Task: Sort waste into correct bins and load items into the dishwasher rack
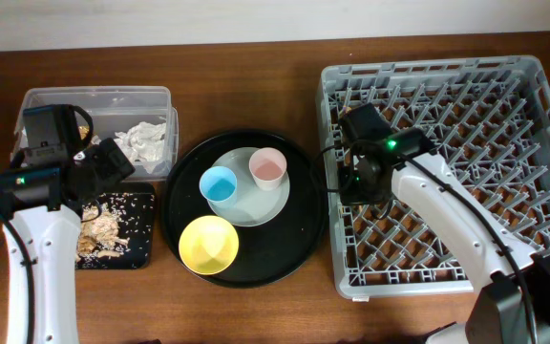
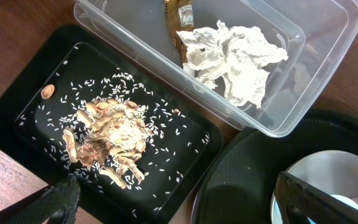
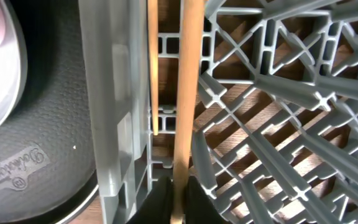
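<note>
The crumpled white napkin [image 1: 141,141] [image 2: 235,56] and the gold foil wrapper [image 2: 180,18] lie in the clear box [image 1: 36,100] [image 2: 328,68]. Beige food scraps [image 1: 103,229] [image 2: 114,134] lie in the shallow black tray [image 1: 141,253] [image 2: 17,106]. My left gripper [image 1: 103,172] [image 2: 179,211] is open and empty above that tray's far edge. My right gripper [image 1: 356,180] [image 3: 178,199] is shut on a wooden chopstick [image 3: 188,87] inside the left edge of the grey rack [image 1: 447,277] [image 3: 278,93]. A second chopstick [image 3: 153,68] lies beside it against the rack wall.
The large round black tray [image 1: 294,248] [image 2: 241,180] [image 3: 36,162] holds the grey-green plate [image 1: 256,205] [image 2: 328,174], the blue cup [image 1: 220,183], the pink cup [image 1: 267,169] and the yellow bowl [image 1: 208,244]. Rice grains are scattered in the shallow tray.
</note>
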`<state>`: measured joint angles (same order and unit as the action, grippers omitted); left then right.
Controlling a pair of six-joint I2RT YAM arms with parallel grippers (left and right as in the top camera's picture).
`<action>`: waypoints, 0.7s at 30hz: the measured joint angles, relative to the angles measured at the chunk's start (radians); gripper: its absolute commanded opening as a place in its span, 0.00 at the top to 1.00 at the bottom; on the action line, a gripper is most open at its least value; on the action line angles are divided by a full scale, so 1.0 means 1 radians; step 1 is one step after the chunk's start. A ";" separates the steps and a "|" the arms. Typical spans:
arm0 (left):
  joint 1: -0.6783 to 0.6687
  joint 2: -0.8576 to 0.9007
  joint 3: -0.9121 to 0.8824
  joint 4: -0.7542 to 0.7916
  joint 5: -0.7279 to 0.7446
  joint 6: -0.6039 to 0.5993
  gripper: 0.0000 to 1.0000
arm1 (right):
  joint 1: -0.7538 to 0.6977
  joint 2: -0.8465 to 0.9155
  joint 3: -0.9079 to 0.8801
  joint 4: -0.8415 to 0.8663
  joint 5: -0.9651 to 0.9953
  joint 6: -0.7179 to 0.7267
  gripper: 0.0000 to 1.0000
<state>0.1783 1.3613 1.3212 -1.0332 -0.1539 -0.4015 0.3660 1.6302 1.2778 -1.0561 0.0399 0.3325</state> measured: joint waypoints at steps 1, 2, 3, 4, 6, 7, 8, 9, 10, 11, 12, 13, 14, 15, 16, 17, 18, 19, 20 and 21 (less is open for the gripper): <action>0.000 0.000 0.000 0.000 0.000 0.000 0.01 | 0.000 0.000 0.000 0.000 0.002 -0.002 0.77; 0.000 0.000 0.000 0.000 0.000 0.000 0.01 | 0.000 0.000 0.000 0.002 0.005 -0.002 0.77; 0.000 0.000 0.000 0.000 0.000 0.000 0.01 | 0.000 0.000 0.000 0.003 0.006 -0.001 0.77; 0.000 0.000 0.000 0.000 0.000 0.000 0.01 | 0.000 0.000 0.000 0.002 0.006 0.000 0.76; 0.000 0.000 0.000 0.000 0.000 0.000 0.01 | 0.000 0.000 0.000 0.003 0.006 0.000 0.76; 0.000 0.000 0.000 0.000 0.000 0.000 0.01 | 0.000 0.000 0.000 0.003 0.006 0.000 0.76; 0.000 0.000 0.000 0.000 0.000 0.000 0.01 | 0.000 0.000 -0.001 0.009 0.006 0.000 0.76; 0.000 0.000 0.000 0.000 0.000 0.000 0.01 | 0.000 0.000 -0.001 0.013 -0.001 0.000 0.75; 0.000 0.000 0.000 0.000 0.000 0.000 0.01 | 0.000 0.002 0.012 -0.002 -0.012 0.000 0.74; 0.000 0.000 0.000 -0.001 0.000 0.000 0.01 | 0.000 0.006 0.060 -0.040 -0.023 0.000 0.72; 0.000 0.000 0.000 0.000 0.000 0.000 0.01 | 0.004 0.008 0.133 -0.064 -0.030 -0.001 0.72; 0.000 0.000 0.000 -0.001 0.000 0.000 0.01 | 0.011 0.007 0.197 -0.077 -0.042 -0.005 0.70; 0.000 0.000 0.000 0.000 0.000 0.000 0.01 | 0.036 0.006 0.258 -0.070 -0.068 -0.019 0.69; 0.000 0.000 0.000 0.000 0.000 0.000 0.01 | 0.089 0.005 0.292 -0.008 -0.093 -0.028 0.69; 0.000 0.000 0.000 0.000 0.000 0.000 0.01 | 0.123 0.005 0.297 0.021 -0.106 -0.030 0.68; 0.000 0.000 0.000 0.000 0.000 0.000 0.01 | 0.168 0.005 0.292 0.075 -0.113 -0.032 0.64; 0.000 0.000 0.000 0.000 0.000 0.000 0.01 | 0.210 0.012 0.292 0.124 -0.120 -0.042 0.61; 0.000 0.000 0.000 -0.001 0.000 0.000 0.01 | 0.266 0.033 0.291 0.190 -0.120 -0.060 0.49; 0.000 0.000 0.000 -0.001 0.000 0.000 0.01 | 0.299 0.061 0.291 0.224 -0.112 -0.073 0.43; 0.000 0.000 0.000 -0.001 0.000 0.000 0.01 | 0.313 0.091 0.291 0.256 -0.108 -0.081 0.43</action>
<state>0.1783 1.3613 1.3212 -1.0340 -0.1539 -0.4015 0.6792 1.7210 1.5688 -0.8001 -0.0685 0.2512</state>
